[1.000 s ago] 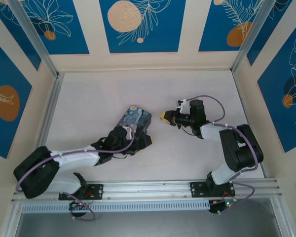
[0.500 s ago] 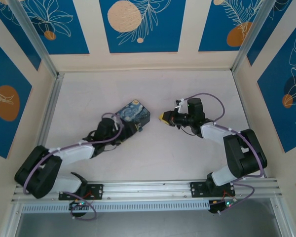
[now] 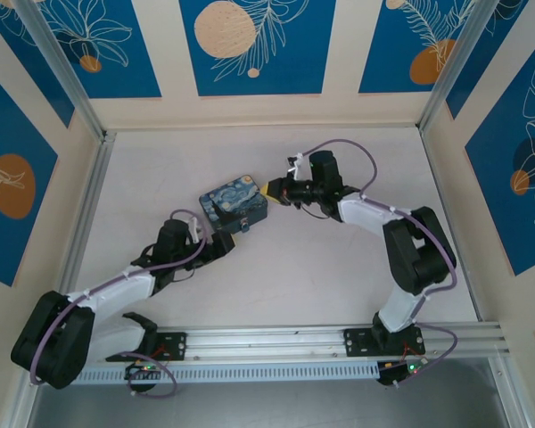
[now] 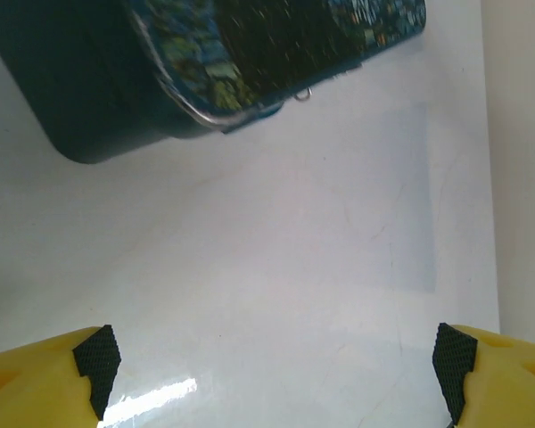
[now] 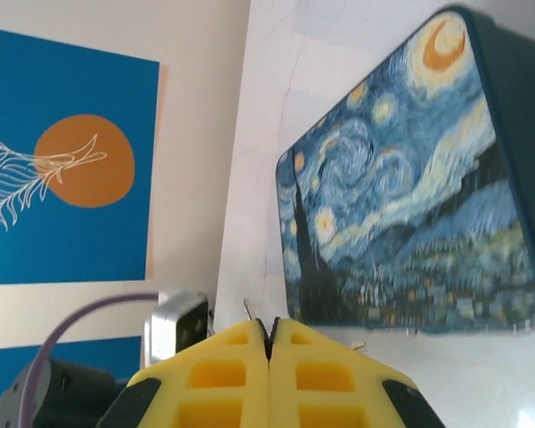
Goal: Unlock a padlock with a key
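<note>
Holding nothing, my left gripper point(image 4: 272, 374) stands wide apart on the near side of the box point(image 3: 234, 203). Its yellow fingers point(image 4: 27, 388) have bumpy black pads point(image 4: 96, 357). My right gripper point(image 3: 272, 189) is pressed together just beside the box's right edge. I cannot tell if it pinches anything. The box is a rounded rectangle with a swirly painted lid. Both arms stretch low toward it. The key is too small for me to pick out.
</note>
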Tool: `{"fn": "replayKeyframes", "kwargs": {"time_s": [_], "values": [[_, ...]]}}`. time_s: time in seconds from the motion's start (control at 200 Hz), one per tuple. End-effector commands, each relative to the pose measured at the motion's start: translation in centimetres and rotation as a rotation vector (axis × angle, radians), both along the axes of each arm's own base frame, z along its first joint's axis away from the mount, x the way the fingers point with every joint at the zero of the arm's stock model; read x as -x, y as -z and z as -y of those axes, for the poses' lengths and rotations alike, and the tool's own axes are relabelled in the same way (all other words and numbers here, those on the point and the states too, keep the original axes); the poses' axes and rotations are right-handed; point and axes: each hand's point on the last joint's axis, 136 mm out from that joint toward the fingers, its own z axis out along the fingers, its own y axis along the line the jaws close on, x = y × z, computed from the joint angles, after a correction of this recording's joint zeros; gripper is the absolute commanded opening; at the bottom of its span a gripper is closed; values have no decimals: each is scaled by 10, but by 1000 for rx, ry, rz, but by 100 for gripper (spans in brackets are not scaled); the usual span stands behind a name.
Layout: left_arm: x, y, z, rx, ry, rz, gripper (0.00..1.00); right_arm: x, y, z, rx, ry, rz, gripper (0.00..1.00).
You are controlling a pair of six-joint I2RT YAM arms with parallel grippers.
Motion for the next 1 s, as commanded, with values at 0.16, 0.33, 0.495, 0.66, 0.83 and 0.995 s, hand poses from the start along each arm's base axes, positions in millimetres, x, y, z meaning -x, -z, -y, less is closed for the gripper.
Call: {"fn": "replayKeyframes", "kwargs": {"time_s": [0.16, 0.33, 0.495, 0.66, 0.83, 0.995], "values": [[-17, 8, 31, -58, 143, 67, 91, -26, 14, -26, 10, -42, -46, 0], [-36, 14, 53, -124, 192, 145, 90, -26, 27, -36, 17, -55, -75, 0], [-52, 18, 60, -243, 191, 251, 90, -21, 40, -41, 38, -62, -107, 0], [-67, 17, 49, -374, 130, 354, 89, -20, 51, -41, 52, -57, -139, 0], [-80, 19, 44, -450, 99, 416, 89, -20, 59, -41, 54, -49, -165, 0], [-90, 24, 54, -462, 113, 441, 88, -21, 65, -43, 44, -43, -189, 0]]}}
